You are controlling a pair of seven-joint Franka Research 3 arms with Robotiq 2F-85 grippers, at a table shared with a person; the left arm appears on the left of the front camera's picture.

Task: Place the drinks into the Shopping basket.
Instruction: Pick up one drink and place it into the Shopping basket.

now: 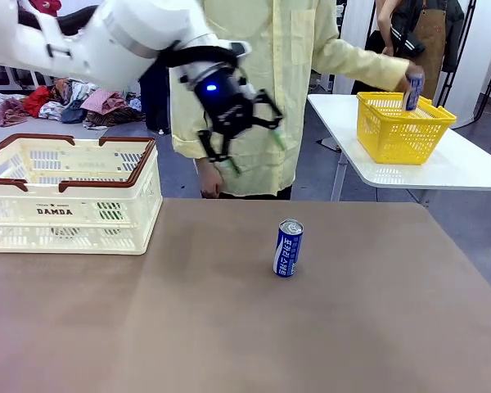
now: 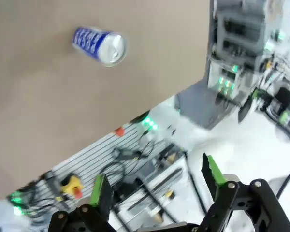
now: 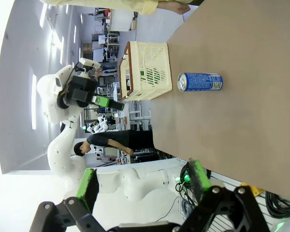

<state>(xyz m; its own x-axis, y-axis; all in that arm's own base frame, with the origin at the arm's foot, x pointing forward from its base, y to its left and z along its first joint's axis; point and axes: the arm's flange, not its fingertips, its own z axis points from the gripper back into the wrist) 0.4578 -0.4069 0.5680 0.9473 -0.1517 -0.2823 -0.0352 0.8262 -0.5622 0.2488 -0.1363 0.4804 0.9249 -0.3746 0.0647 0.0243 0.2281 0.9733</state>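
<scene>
At the centre of the table (image 1: 188, 327), one blue drink can (image 1: 288, 247) stands upright, well apart from the Shopping basket (image 1: 33, 196) at the left. The left gripper (image 1: 255, 154) hangs above the table, fully open and empty; the right gripper (image 3: 141, 175) is open, empty.

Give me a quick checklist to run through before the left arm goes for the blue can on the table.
1. Left gripper open and empty: ok.
2. Blue can upright, standing free on the table: ok.
3. Left gripper lined up over the can: not ok, it hangs high and off to one side.
4. Person's hands clear of the can: ok, one at the table's far edge, one at the yellow basket.
5. Shopping basket open on top: ok.
6. Room inside the basket: cannot tell.
</scene>
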